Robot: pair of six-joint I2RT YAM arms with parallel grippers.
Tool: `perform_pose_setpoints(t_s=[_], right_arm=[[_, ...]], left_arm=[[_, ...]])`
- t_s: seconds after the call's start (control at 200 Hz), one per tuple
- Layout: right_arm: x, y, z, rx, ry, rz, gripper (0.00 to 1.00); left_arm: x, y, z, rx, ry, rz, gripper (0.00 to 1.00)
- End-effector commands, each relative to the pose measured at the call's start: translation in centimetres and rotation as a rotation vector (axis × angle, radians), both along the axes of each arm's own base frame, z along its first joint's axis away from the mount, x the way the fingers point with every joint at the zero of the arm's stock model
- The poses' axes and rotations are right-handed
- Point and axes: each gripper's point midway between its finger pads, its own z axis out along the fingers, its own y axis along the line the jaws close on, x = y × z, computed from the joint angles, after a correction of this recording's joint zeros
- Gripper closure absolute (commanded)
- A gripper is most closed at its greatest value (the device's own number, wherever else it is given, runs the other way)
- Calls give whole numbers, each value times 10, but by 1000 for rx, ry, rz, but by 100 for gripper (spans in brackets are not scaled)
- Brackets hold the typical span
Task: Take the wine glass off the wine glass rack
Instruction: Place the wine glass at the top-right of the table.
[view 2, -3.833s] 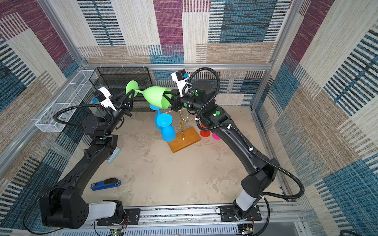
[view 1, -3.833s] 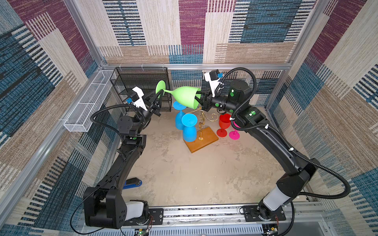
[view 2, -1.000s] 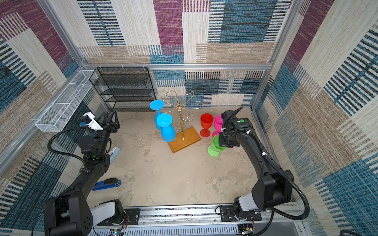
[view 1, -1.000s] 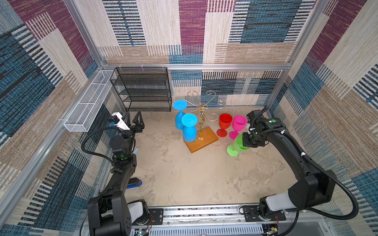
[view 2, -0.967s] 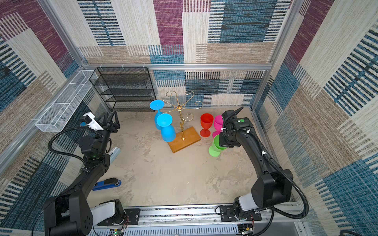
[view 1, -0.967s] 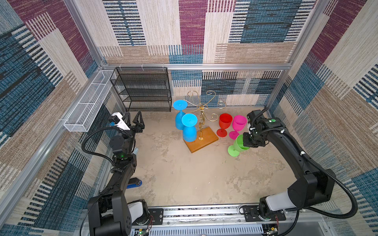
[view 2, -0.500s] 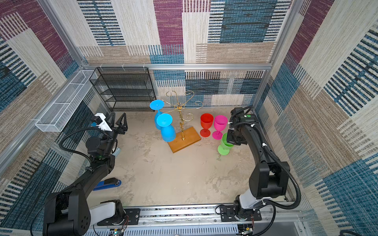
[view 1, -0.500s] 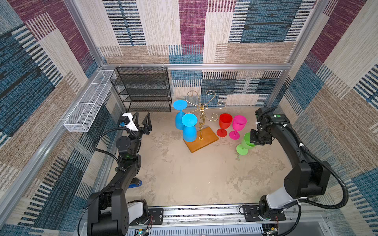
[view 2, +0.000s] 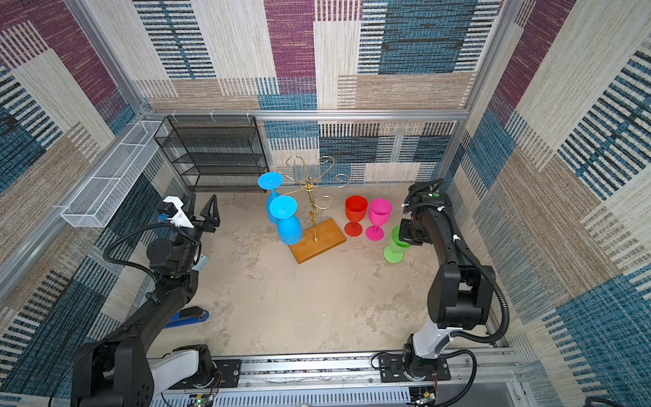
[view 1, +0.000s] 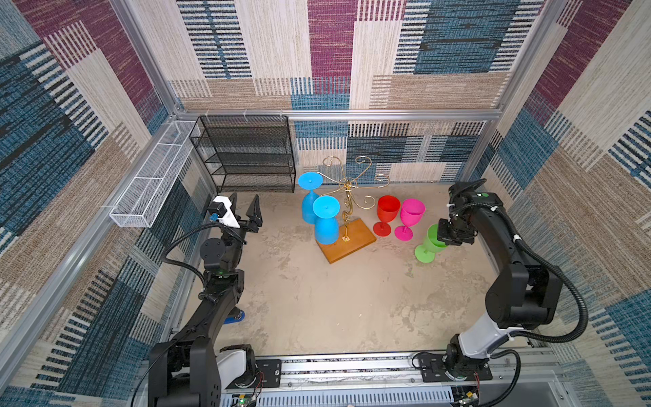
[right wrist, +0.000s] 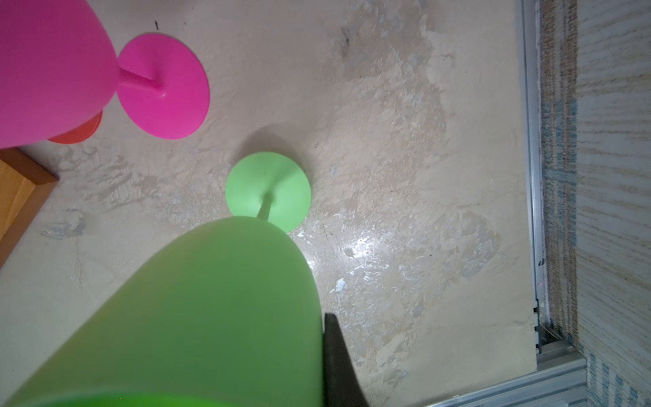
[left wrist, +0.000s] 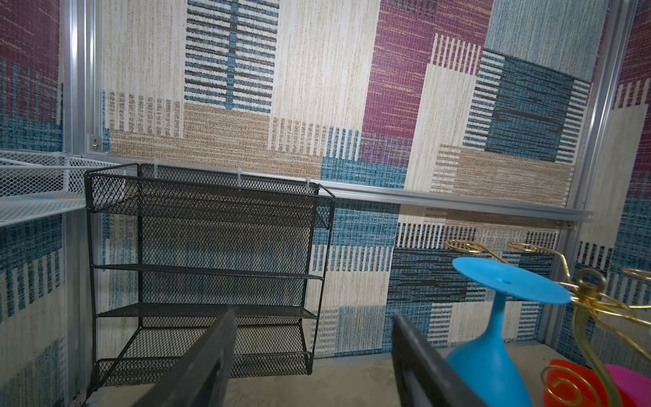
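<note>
The right claw (view 1: 443, 235) grips the green wine glass (view 1: 427, 248), its foot below the claw. The left claw (view 1: 245, 213) gapes wide, empty.

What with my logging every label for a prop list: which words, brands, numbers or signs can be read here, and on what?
None can be read.
The blue wine glasses, red wine glass, pink wine glass and green wine glass are plain.
The wooden base of the wine glass rack bears no print.
Any marks on the arms or front rail are too small to read.
</note>
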Motion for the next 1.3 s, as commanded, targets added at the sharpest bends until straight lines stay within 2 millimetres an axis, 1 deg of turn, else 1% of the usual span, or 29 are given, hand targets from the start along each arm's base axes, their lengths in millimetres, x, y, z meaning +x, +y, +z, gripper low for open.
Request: perform_pose_setpoints(t_s=[0.0,0.135,0.2,0.21,0.225,0.371,0.531,0.671,0.851,0.921,0.967,1.112,1.252,1.292], right_arm=[[11,-10,-1,-21,-21,1,100],[27,-14,-6,-30,-9,-2,100],[32,-17,-16,-36,11,-5,100],[37,-17,-11,-38,-5,-5,100],[40,-18,-11,-39,-9,-6,100],[48,-22,-21,-50,8,-6,100],[58,-30,-23,-62,4,-14,100],[71,-32,-21,-52,-17,-11,100],[81,-36,-21,-48,-18,-10,100],[83,-36,-21,-44,-22,-10,91],[84,-34,-20,-33,-29,-5,87],[89,-32,-7,-24,-70,-3,67],[95,-27,11,1,-126,4,59],[97,-26,19,8,-151,5,56]], left_arm=[[-2,0,4,32,-24,18,28],[-2,0,5,31,-26,14,28],[-3,0,5,34,-27,14,28],[-3,-1,5,34,-26,14,28],[-3,-1,5,34,-26,14,28],[-3,-1,5,38,-27,17,28],[-2,-1,4,38,-25,13,28],[-2,-1,4,39,-25,13,28],[-1,-1,3,37,-19,9,28],[-1,-1,3,38,-20,12,28],[-1,0,2,37,-19,12,28],[0,0,2,34,-16,8,28],[-1,0,3,35,-18,8,28],[-1,0,3,34,-18,8,28]])
